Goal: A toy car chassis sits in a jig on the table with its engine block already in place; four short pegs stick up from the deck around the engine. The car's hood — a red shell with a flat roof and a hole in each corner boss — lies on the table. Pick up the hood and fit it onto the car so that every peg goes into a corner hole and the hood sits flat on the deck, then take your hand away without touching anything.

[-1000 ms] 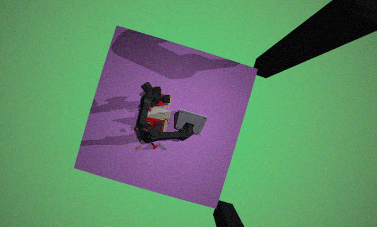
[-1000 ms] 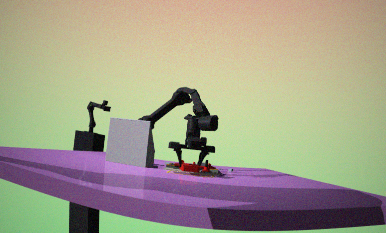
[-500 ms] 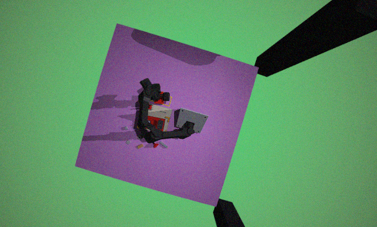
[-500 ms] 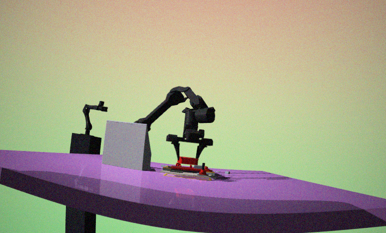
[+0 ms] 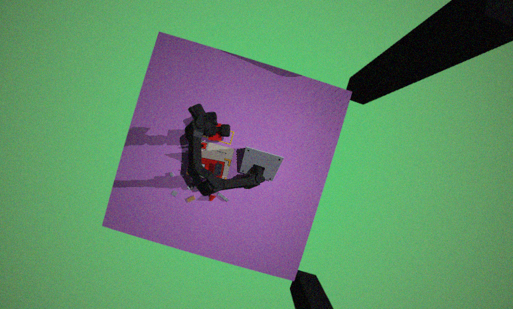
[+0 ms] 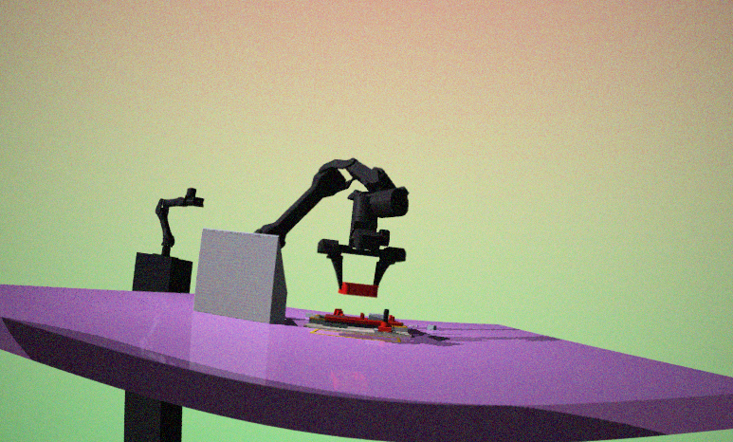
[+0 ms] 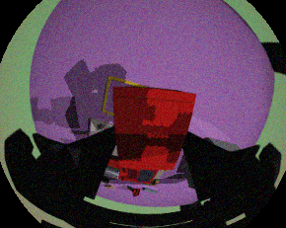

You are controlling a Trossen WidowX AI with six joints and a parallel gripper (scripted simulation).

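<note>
The red hood (image 5: 215, 136) (image 6: 358, 289) (image 7: 159, 127) is held in the air, roughly level, between the fingertips. My gripper (image 6: 358, 286) is shut on it, with one finger on each side. The red chassis (image 5: 208, 166) (image 6: 352, 319) (image 7: 129, 175) sits low in its pale jig (image 5: 224, 152) on the table, below the hood's height. In the top view the arm covers part of the chassis. A grey block shows on the chassis in the wrist view (image 7: 146, 175). The pegs are too small or hidden to tell apart.
A yellow outline (image 5: 233, 137) (image 6: 352, 337) (image 7: 106, 98) is marked on the table beside the jig. Several small loose parts lie beyond the jig, among them an orange piece (image 5: 190, 198). The arm stands on a grey box (image 5: 267, 159) (image 6: 237, 277). A second small arm (image 6: 164, 222) stands behind the table.
</note>
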